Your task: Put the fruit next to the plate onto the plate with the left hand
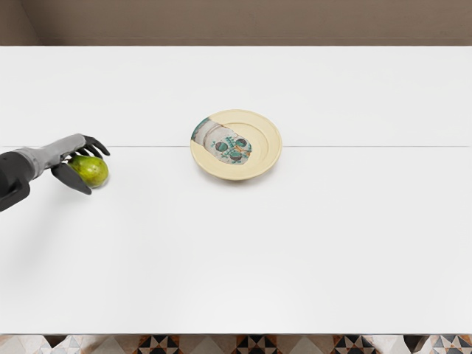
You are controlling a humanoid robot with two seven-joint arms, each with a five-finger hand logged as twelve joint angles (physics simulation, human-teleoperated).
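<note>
A green, roundish fruit (pixel 91 172) lies on the white table at the far left. My left hand (pixel 94 169) reaches in from the left edge and wraps around it. The dark fingers (pixel 96 146) curl over the fruit's far side, and the thumb presses along its near side. The fruit still seems to rest on the table surface. A cream-yellow plate (pixel 271 140) with a teal pattern in its centre sits near the middle of the table, well to the right of the fruit and hand. Nothing lies on the plate. My right arm does not show.
A thin seam (pixel 369 146) runs across the white table at the plate's level. The table's near edge (pixel 236 334) borders a patterned floor.
</note>
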